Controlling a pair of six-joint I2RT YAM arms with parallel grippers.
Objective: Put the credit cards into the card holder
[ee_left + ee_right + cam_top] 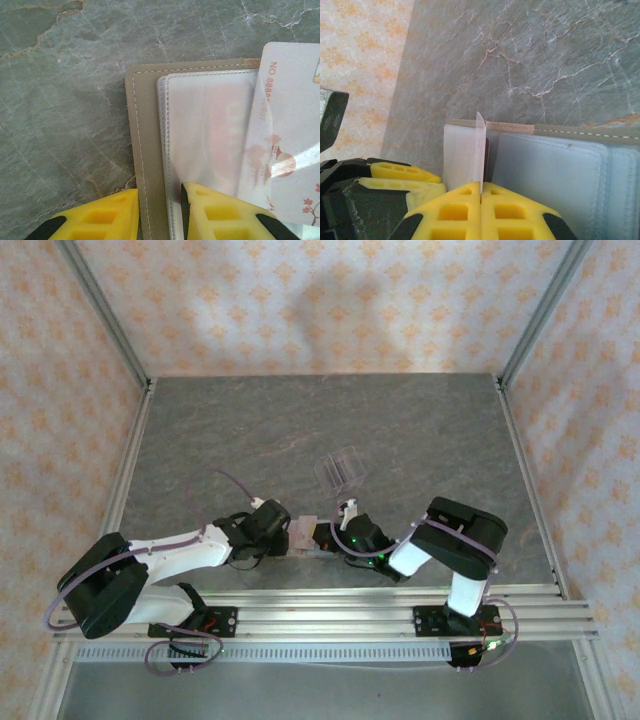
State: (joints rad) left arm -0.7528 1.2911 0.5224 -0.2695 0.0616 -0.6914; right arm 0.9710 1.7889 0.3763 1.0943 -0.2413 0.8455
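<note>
Insertion is what this layout serves, we judge. The flat tan leather-like card holder (149, 150) lies opened on the table near the arms' bases, between the two wrists. Its clear stitched plastic sleeves face up.

The left gripper (160, 194) has its yellow fingers partly apart and straddles the holder's near edge. One finger sits just outside the leather border and the other on the first sleeve. We cannot tell whether it clamps that edge or only braces it, but either would keep the holder from sliding under a push.

The right gripper (481, 192) is closed tight on a thin pale plastic credit card (480, 150), which its own camera sees edge-on. The card stands upright with its free end at the sleeve mouths, beside a raised translucent flap. We take the pale card printed with reddish birds, blossoms and a number, seen from the left wrist slanting over the sleeves, to be the same one. It is not yet in a pocket.

The grey veined stone-look tabletop (60, 125) is smooth, so a loose holder would skate. A clear slotted plastic stand (340, 468) sits farther back. Orange-patterned wallpaper panels (300, 300) in aluminium framing (100, 310) enclose the cell.
</note>
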